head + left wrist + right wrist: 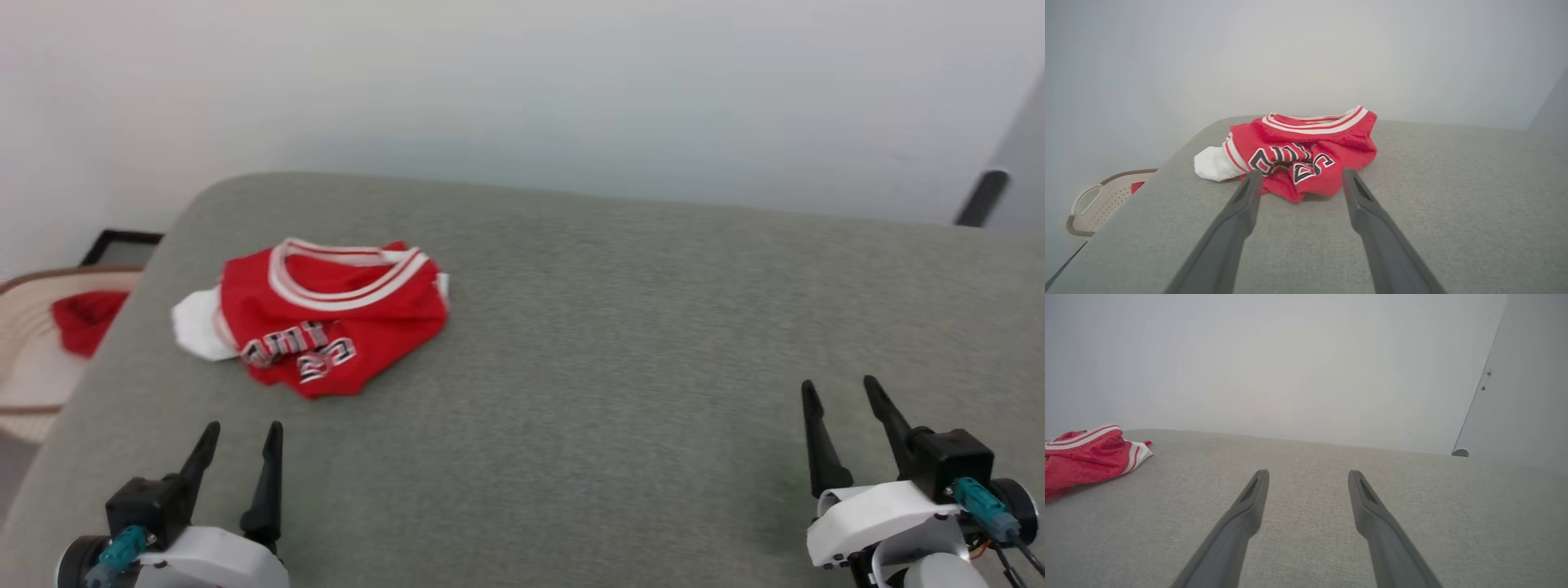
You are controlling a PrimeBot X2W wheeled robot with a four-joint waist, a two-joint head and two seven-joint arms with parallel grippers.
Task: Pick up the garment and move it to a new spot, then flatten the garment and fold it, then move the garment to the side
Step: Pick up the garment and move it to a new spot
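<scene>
left hand [245, 426], apart and empty, faces the crumpled garment [326, 310]; right hand [839, 382] apart too. pickup not begun: reach in and pinch it.

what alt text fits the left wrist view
A crumpled red garment with a white sleeve lies on a grey surface, just beyond the open left gripper. A beige basket sits past the surface's left edge.

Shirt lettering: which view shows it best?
Left wrist view: the shirt lies crumpled close ahead, lettering large. The head view shows the lettering smaller and blurrier; the right wrist view catches one striped edge.
</scene>
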